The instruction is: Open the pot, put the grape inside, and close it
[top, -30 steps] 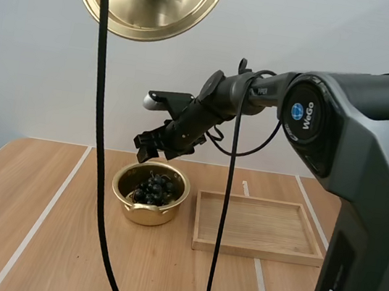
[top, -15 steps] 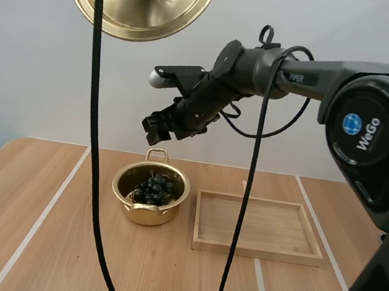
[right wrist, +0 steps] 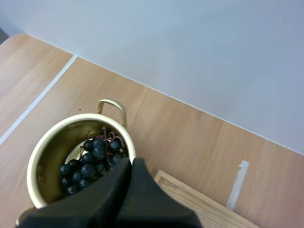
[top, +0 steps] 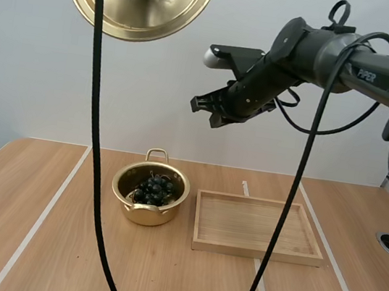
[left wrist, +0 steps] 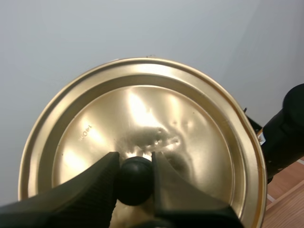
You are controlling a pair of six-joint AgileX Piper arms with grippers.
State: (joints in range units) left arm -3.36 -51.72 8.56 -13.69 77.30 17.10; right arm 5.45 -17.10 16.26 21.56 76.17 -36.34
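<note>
1. Pale wall [top: 36,78] and a light wooden table [top: 20,185] make up your workspace. The gold pot [top: 146,211] sits open near the middle, and the wooden tray [top: 255,251] lies just beside it on its right with nothing in it.
2. You can see the grapes [top: 153,188] inside the pot, a dark bunch lying below the rim. Judged from that, opening and loading are both done.
3. Your left gripper [left wrist: 135,156] is clenched on the black knob [left wrist: 135,183] of the lid [top: 139,2]. It holds the lid high over the table, up and to the left of the pot and well apart from it. The lid is tilted steeply, with its broad gold face turned toward the high camera.
4. Your right gripper [top: 207,109] hangs in the air, well above the pot and the tray. Its fingers are pressed together with nothing between them. Its wrist camera looks down on the pot, the grapes and a corner of the tray.
5. The step in hand is the closing. You need to bring the lid down and across, level it with the knob upward, and centre it over the rim. Set it down first and only then let go of the knob.
6. Watch two things as you descend. A lid that arrives tilted will likely catch one side of the rim or the loop handle and slide off. Also check that your right arm is not in the left arm's path.
</note>
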